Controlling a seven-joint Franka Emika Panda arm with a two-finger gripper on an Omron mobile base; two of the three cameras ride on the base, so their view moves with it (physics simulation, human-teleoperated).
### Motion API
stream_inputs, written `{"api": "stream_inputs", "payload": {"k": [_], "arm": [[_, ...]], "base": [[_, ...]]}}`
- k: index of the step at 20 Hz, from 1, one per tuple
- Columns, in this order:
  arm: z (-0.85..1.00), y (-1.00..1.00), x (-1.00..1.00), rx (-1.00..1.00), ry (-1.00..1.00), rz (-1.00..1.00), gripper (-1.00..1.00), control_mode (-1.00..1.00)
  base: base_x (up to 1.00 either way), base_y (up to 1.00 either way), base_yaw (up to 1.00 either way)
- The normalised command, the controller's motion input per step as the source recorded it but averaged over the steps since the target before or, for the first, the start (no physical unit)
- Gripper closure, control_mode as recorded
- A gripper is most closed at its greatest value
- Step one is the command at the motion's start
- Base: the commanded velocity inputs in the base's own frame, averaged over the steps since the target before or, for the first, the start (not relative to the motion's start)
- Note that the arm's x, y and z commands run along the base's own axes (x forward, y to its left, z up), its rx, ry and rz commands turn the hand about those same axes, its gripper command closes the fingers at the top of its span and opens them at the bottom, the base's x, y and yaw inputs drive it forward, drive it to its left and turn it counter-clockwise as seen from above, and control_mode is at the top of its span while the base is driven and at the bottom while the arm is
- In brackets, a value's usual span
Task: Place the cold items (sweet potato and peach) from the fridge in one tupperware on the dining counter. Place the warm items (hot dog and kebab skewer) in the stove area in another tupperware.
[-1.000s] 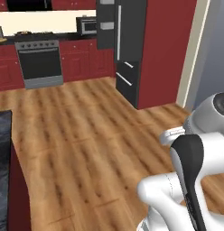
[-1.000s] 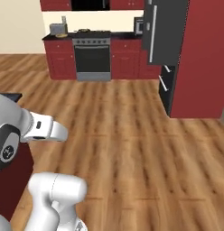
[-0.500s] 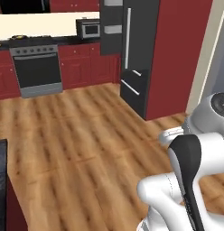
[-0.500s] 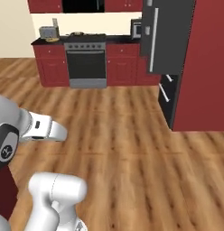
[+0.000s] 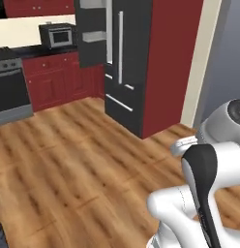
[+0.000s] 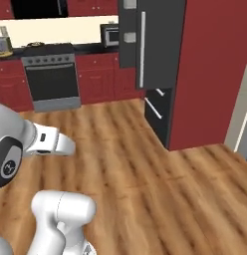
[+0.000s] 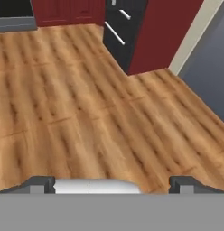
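The gripper [image 7: 112, 184] hangs over bare wooden floor [image 7: 86, 113], its jaws spread wide and holding nothing. The dark fridge [image 5: 123, 58] stands well ahead of it, one door ajar; the stove [image 6: 52, 74] sits further left.

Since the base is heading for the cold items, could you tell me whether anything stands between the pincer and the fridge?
Nothing visible does. Bare wooden floor stretches from the open, empty pincer to the fridge. The sweet potato and peach cannot be seen from here, and one upper fridge door looks swung open.
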Motion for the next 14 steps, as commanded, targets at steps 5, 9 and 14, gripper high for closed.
{"api": "stream_inputs", "payload": {"k": [5,9,14], "arm": [[0.00,0.00,0.00,0.00,0.00,0.00,-1.00,1.00],[0.00,0.00,0.00,0.00,0.00,0.00,-1.00,1.00],[0.00,0.00,0.00,0.00,0.00,0.00,-1.00,1.00]], "base": [[0.98,1.00,-0.49],[0.94,1.00,-0.48],[0.90,1.00,-0.47]]}}
